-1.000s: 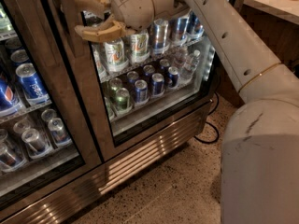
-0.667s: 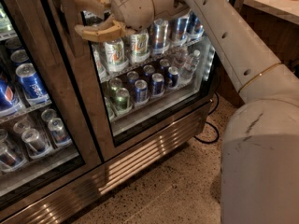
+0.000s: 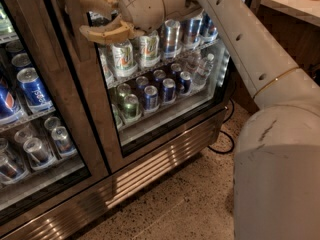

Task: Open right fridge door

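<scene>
1. A robot's pincer (image 3: 84, 15) hangs high against the fridge (image 3: 150, 170), at the left edge of the right fridge door (image 3: 98, 111), its two tan fingers (image 3: 102, 33) spread apart, one above the other, pinching nothing.
2. The right fridge door sits shut in its steel frame, rows of cans (image 3: 150, 97) on wire shelves behind its glass.
3. The white arm (image 3: 240, 39) reaches in from the near right, crossing the door's upper part.
4. To the left, the matching door (image 3: 50, 79) shows a blue Pepsi can (image 3: 34, 89).
5. A black cable (image 3: 223, 143) loops on the speckled floor (image 3: 190, 204) by the fridge's right corner; a counter (image 3: 287, 6) stands at far right.
</scene>
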`<action>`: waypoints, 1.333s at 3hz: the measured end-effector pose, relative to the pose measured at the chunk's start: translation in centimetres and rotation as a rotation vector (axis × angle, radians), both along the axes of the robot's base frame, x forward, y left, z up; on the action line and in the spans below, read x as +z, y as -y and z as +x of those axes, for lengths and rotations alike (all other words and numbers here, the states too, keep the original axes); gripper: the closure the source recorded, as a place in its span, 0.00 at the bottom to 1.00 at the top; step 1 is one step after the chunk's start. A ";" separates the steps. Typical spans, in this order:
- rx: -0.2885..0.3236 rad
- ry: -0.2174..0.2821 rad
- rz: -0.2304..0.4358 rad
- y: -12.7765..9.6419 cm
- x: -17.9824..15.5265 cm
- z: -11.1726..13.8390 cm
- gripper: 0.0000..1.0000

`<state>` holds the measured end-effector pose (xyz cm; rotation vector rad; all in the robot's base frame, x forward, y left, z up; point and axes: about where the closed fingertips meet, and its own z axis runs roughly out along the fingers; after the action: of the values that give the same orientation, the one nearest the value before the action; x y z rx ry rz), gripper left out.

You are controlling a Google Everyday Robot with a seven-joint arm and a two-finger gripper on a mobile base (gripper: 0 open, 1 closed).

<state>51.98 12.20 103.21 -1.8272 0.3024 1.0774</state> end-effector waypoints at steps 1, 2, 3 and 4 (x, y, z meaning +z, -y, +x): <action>-0.005 0.011 0.026 -0.1 1.0 -0.1 1.00; -0.005 0.011 0.026 -0.5 1.0 0.6 1.00; -0.018 0.037 0.078 0.5 2.7 -0.1 1.00; -0.018 0.036 0.079 0.5 3.0 -0.1 1.00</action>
<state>51.90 11.74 106.23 -1.7679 0.2510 1.0288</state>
